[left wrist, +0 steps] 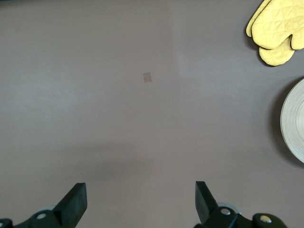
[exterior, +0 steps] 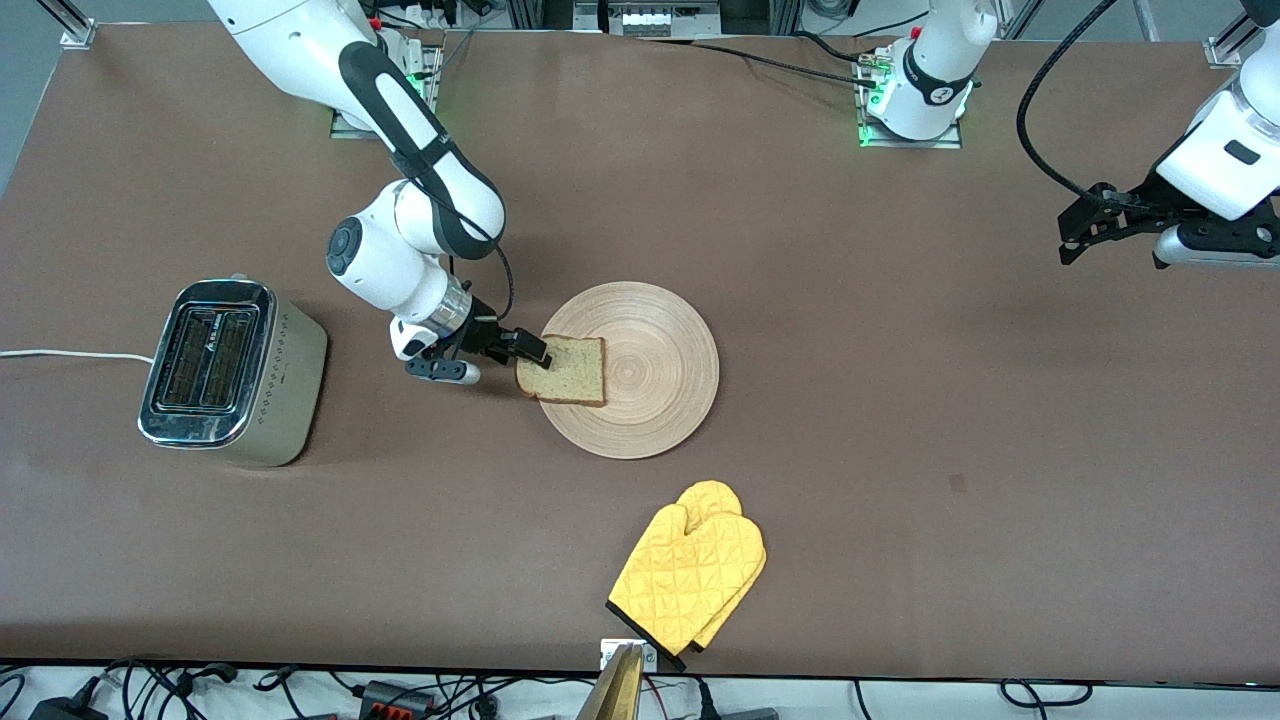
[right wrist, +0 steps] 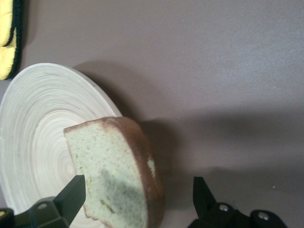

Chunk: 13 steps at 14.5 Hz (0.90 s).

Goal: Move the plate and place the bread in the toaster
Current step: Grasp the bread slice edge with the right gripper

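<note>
The round light-wood plate [exterior: 650, 370] lies mid-table. The bread [exterior: 565, 370] rests on the plate's rim toward the right arm's end and overhangs it a little. My right gripper [exterior: 530, 358] is low at that edge and open. In the right wrist view the bread [right wrist: 109, 161] sits between the spread fingers of the right gripper [right wrist: 138, 192], over the plate [right wrist: 38, 123]. The silver toaster [exterior: 225, 372] stands toward the right arm's end of the table, slots up. My left gripper [exterior: 1068, 238] hangs open and empty over bare table at the left arm's end, shown also in its own view [left wrist: 140, 199].
A yellow oven mitt [exterior: 690, 575] lies near the table's front edge, nearer the front camera than the plate. The toaster's white cord [exterior: 70, 355] runs off the table's end. A small tan mark [exterior: 957, 483] is on the brown tabletop.
</note>
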Each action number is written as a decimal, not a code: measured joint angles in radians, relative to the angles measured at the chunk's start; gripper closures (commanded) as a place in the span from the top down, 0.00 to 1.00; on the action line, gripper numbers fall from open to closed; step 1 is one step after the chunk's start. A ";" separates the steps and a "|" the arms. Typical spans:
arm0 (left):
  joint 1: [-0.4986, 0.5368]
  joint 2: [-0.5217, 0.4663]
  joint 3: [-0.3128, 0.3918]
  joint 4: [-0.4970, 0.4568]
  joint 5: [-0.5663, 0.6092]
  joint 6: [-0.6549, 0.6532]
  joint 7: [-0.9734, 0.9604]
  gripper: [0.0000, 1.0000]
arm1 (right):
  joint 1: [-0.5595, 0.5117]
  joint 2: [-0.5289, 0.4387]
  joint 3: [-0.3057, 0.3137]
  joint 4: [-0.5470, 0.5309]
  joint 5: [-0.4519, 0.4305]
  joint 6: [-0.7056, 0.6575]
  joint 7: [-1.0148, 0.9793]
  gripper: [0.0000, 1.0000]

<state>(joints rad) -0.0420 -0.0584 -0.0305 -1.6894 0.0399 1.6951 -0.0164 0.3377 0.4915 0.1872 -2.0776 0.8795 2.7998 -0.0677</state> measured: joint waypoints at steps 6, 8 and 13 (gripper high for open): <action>0.001 0.000 0.002 0.000 0.000 -0.001 0.000 1.00 | -0.001 0.003 -0.001 0.010 0.002 0.002 -0.008 0.92; 0.001 0.000 0.002 0.000 0.000 -0.001 0.000 1.00 | -0.001 0.003 -0.001 0.012 0.003 0.002 -0.009 0.81; 0.002 0.000 0.003 0.000 0.000 -0.005 0.000 1.00 | 0.000 0.003 -0.001 0.013 0.003 0.008 -0.010 0.63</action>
<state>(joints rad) -0.0396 -0.0584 -0.0279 -1.6894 0.0399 1.6896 -0.0167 0.3377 0.4948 0.1864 -2.0651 0.8823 2.8076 -0.0776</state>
